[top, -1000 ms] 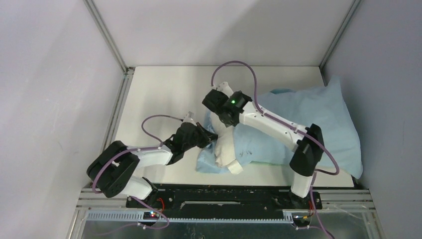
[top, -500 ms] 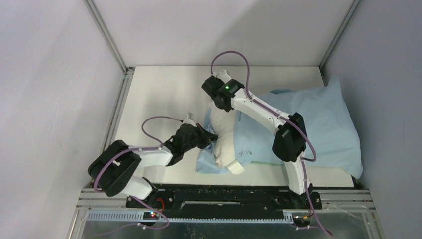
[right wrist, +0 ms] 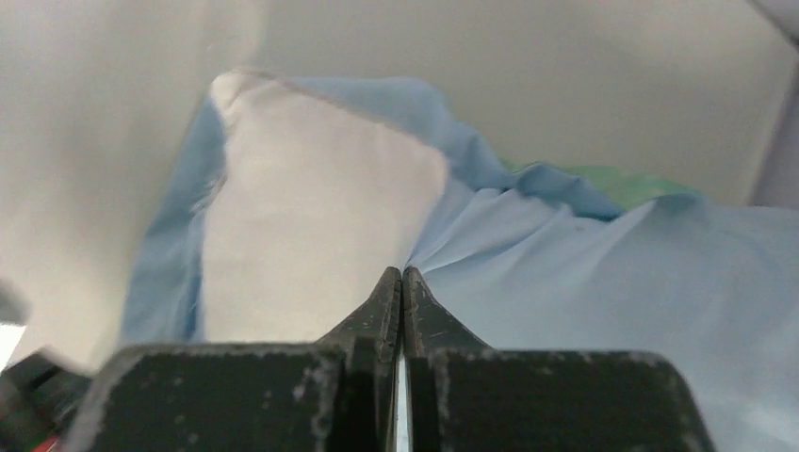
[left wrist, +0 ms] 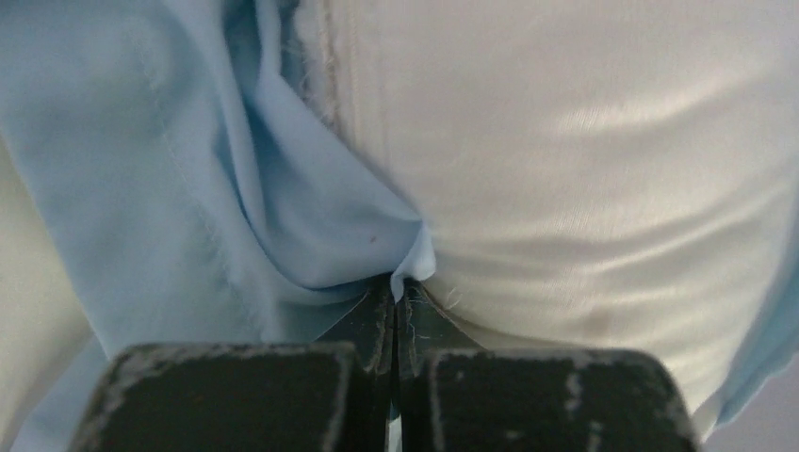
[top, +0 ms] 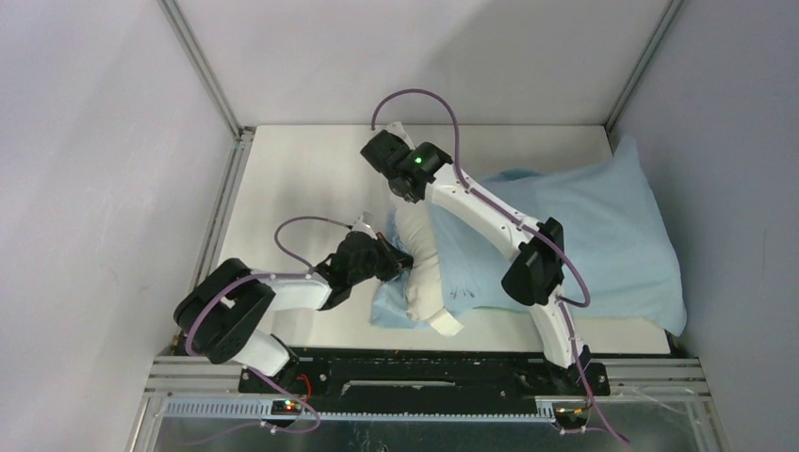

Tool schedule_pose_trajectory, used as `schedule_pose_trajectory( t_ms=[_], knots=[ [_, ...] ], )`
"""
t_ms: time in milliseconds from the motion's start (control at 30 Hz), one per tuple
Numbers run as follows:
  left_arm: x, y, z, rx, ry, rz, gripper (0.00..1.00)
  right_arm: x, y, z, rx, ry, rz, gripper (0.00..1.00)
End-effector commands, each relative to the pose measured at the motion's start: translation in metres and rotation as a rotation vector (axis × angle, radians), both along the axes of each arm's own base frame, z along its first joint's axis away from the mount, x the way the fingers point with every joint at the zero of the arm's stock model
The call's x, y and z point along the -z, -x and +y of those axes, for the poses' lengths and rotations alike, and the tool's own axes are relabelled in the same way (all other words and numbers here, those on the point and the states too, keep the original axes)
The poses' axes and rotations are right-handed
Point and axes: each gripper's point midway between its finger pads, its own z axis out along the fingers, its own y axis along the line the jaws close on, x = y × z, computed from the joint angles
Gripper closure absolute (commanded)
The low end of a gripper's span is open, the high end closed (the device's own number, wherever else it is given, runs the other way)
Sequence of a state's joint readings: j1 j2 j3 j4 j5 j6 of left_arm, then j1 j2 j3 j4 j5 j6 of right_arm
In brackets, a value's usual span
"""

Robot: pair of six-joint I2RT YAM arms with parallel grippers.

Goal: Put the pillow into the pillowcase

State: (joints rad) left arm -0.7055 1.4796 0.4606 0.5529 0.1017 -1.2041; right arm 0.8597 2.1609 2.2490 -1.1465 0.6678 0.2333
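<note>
The light blue pillowcase (top: pixel 584 235) lies across the right half of the table with the cream pillow (top: pixel 424 264) mostly inside it. The pillow's left end sticks out of the opening, and a white tag (top: pixel 448 323) shows at its near corner. My left gripper (top: pixel 400 264) is shut on the pillowcase's edge (left wrist: pixel 188 169), right against the pillow (left wrist: pixel 584 160); a fold of blue cloth pokes out between the tips (left wrist: pixel 397 287). My right gripper (right wrist: pixel 402 275) is shut with nothing in it. It hovers (top: pixel 400 193) over the far end of the pillow (right wrist: pixel 311 226), by the pillowcase (right wrist: pixel 612 273).
The white table (top: pixel 311 179) stretches left and back of the pillow. Grey walls with metal corner posts (top: pixel 203 75) close it in. The pillowcase's right side reaches the right wall (top: pixel 716 188). Green inner cloth (right wrist: pixel 641 184) shows at the far edge of the opening.
My right gripper has gone from open to shut and has moved forward and left, off the pillow's end. My left gripper has kept its hold in about the same place.
</note>
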Motion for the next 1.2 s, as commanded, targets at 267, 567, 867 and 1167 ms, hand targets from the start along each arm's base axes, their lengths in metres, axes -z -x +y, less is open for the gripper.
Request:
schedule_pose_trajectory(
  t_ms=[267, 567, 867, 1167],
  knots=[
    [-0.021, -0.014, -0.007, 0.022, -0.035, -0.078, 1.00, -0.006, 0.025, 0.019, -0.065, -0.344, 0.074, 1.00],
    [-0.028, -0.004, 0.037, -0.062, -0.084, -0.108, 0.65, -0.029, 0.030, 0.006, -0.048, -0.331, 0.026, 1.00],
    [-0.088, -0.029, 0.091, -0.244, -0.089, -0.209, 0.43, -0.091, 0.039, 0.021, -0.116, -0.467, -0.054, 1.00],
    [-0.107, -0.067, 0.074, -0.218, -0.044, -0.240, 0.24, -0.155, 0.072, 0.031, -0.219, -0.590, -0.119, 1.00]
  ],
)
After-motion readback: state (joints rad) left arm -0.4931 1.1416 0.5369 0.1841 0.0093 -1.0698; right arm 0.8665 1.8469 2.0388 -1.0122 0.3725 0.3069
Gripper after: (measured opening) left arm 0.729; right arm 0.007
